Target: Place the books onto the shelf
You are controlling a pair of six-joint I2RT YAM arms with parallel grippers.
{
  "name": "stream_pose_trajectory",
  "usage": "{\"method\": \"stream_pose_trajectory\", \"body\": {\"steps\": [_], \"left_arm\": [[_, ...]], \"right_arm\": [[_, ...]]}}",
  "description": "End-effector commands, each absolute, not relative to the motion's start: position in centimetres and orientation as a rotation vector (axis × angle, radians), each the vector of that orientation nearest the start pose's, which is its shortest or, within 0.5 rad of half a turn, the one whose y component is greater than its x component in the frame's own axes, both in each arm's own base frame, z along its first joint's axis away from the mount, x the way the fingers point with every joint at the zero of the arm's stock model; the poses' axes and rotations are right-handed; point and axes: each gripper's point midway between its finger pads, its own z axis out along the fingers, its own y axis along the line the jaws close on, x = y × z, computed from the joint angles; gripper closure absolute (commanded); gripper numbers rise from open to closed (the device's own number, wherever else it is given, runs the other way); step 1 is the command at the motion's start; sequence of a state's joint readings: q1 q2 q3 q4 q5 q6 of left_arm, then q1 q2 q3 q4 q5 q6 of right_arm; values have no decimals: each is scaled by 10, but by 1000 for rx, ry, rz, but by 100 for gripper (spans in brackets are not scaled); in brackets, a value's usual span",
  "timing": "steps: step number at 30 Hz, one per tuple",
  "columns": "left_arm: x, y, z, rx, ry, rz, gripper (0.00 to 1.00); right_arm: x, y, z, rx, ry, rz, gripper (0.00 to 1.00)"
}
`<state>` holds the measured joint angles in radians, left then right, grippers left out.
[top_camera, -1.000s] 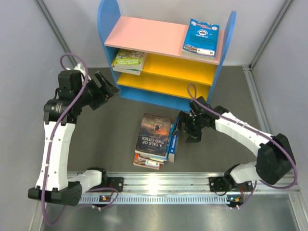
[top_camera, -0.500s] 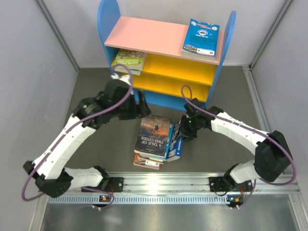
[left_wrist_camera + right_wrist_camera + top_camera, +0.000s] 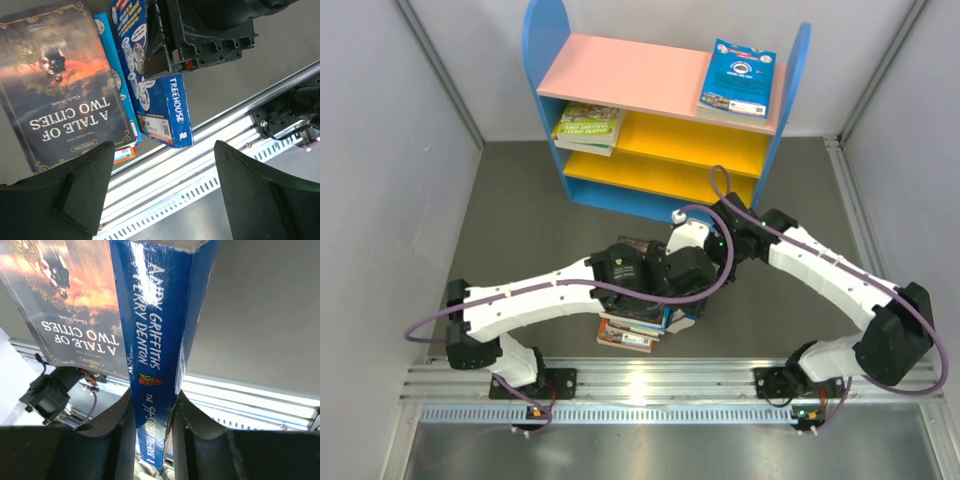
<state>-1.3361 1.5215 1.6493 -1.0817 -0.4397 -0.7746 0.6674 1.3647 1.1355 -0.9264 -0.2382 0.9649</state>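
A second ago the left arm stood tall in the upper left, by the shelf. Now it lies low and long, from the lower left to the middle of the top view, right over the pile of books. The right claw was spread wide then. Now it is pinching the blue book, one finger on each cover beside the spine. The blue book stood on its edge at the right of the pile, and now it is tipped up.

Nearest, along the bottom of the top view, runs the metal rail. Just past it sits the pile, with the dark book on top and the blue book right beside it. The left claw hangs above them. Its fingers are spread wide and hold nothing. The two claws are very near each other, so there is little room there.

Past the pile, a strip of bare dark floor reaches the shelf. More open floor lies to the left and right, up to the grey walls. A green and yellow book pokes out at the left end of the upper yellow board. A light blue book lies at the right end of the pink top board.
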Motion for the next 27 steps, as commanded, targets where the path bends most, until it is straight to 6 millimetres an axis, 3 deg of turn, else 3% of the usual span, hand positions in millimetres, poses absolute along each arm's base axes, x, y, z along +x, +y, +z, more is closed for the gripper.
{"method": "stream_pose_trajectory", "body": {"steps": [1,9,14,16,17,18,20,21,23,25,26,27], "left_arm": [[130,-348,243,486,2377,-398,14],[113,-360,176,549,2501,-328,12],[109,-368,158,553,2526,-307,20],[114,-370,161,534,2506,-292,27],[117,-372,167,519,2490,-305,34],[120,-373,172,511,2464,-308,50],[124,-374,189,491,2424,-338,70],[128,-373,196,476,2401,-340,95],[131,-367,211,457,2383,-343,100],[128,-361,225,458,2374,-374,100],[126,-358,229,462,2378,-382,100],[122,-351,230,475,2395,-381,100]], "right_arm": [[184,262,203,347,2812,929,100],[174,263,214,373,2803,1005,100],[166,265,226,361,2792,1080,100],[162,266,232,359,2797,1118,100],[159,266,235,354,2793,1137,100],[157,266,239,350,2787,1155,100],[152,265,246,347,2778,1184,100],[151,263,250,350,2772,1191,100],[149,262,259,335,2750,1211,100],[149,257,266,333,2733,1209,86],[152,256,274,322,2708,1219,67],[156,248,275,333,2699,1182,27]]}}
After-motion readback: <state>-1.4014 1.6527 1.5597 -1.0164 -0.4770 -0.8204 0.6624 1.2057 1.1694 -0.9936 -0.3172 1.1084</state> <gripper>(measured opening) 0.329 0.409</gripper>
